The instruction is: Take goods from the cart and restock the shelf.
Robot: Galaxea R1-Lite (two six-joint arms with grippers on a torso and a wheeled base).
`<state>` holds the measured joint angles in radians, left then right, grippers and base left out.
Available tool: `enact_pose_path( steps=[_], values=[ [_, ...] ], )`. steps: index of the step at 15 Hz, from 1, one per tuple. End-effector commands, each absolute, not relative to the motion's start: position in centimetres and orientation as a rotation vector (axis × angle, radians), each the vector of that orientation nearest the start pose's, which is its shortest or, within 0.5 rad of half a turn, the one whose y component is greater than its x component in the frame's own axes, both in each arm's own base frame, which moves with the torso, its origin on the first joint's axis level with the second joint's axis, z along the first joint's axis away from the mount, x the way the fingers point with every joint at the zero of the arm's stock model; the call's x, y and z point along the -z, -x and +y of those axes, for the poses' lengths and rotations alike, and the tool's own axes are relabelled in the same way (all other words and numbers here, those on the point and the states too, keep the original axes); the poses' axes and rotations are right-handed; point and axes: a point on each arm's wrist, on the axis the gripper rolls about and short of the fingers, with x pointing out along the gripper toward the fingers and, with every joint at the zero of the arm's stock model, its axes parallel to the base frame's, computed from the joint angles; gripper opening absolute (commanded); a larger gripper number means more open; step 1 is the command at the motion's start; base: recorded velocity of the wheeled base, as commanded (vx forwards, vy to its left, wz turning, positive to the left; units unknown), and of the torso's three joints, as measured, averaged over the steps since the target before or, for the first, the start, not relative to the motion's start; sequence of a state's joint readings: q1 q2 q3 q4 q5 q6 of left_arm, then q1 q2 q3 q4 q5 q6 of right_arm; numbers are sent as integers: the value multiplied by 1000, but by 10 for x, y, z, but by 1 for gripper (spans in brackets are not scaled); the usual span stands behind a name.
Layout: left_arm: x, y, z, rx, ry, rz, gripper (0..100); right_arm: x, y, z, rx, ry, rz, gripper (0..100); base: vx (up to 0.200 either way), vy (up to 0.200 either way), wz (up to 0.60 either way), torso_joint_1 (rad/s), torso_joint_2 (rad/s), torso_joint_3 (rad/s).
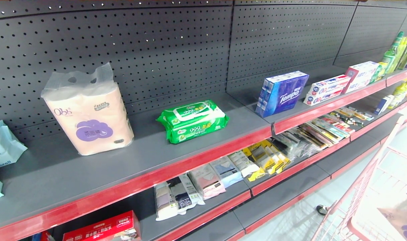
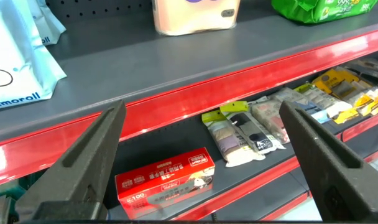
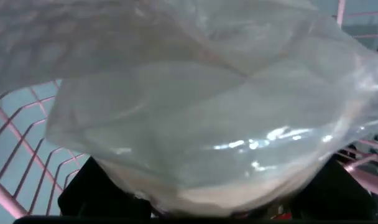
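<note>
Right gripper [image 3: 211,186]: closed against 2 sides of a plastic-wrapped roll pack [image 3: 195,106], whose loose film top is bunched up toward the wrist.
Pack in hand: low over the pink wire cart [image 1: 373,164], off to the right of the shelf [image 1: 89,174] and well apart from it. I cannot tell whether it hangs free of the cart floor.
Left gripper [image 2: 201,112]: spread wide with nothing in it, held in front of the shelf's red front edge.
Top shelf: 1 matching pack of rolls [image 1: 89,113] stands upright toward the left. A green wipes pack [image 1: 192,121] lies near it, and a blue tissue pack [image 1: 281,92] sits farther right. Bare grey board shows between them.
Done: by my reckoning the pick from the cart is made, or very nearly.
Left: carry the pack across, stand it on the top shelf, probably beside its twin, and let go.
Cart stock: what else remains in the cart is hidden, so I cannot say how many more trips are needed.
</note>
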<state>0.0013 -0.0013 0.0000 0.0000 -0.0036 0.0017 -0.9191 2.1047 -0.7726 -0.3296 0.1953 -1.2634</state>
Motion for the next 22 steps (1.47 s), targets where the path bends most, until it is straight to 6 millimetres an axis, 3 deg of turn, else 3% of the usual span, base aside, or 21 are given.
enact_pose_path(
  steps=[1, 3, 4, 9, 11, 13, 16, 22],
  values=[
    [-75, 23, 0, 2, -2, 0, 100, -43, -195, -254, 82, 631, 1054, 0, 0, 0, 0, 0, 0, 0],
    [-75, 23, 0, 2, -2, 0, 100, -75, -193, -245, 206, 616, 1007, 0, 0, 0, 0, 0, 0, 0],
    [-75, 23, 0, 3, -2, 0, 100, -81, -194, -243, 215, 623, 992, 0, 0, 0, 0, 0, 0, 0],
    [-75, 23, 0, 2, -2, 0, 100, -156, -206, -191, 362, 596, 748, 0, 0, 0, 0, 0, 0, 0],
    [-75, 23, 0, 2, -2, 0, 100, -198, -211, -140, 454, 598, 607, 0, 0, 0, 0, 0, 0, 0],
    [-75, 23, 0, 2, -2, 0, 100, -218, -200, -99, 491, 606, 519, 0, 0, 0, 0, 0, 0, 0],
    [-75, 23, 0, 2, -2, 0, 100, -225, -168, -57, 497, 562, 412, 0, 0, 0, 0, 0, 0, 0],
    [-75, 23, 0, 3, -2, 0, 100, -213, -122, -33, 490, 369, 316, 0, 0, 0, 0, 0, 0, 0]
  ],
)
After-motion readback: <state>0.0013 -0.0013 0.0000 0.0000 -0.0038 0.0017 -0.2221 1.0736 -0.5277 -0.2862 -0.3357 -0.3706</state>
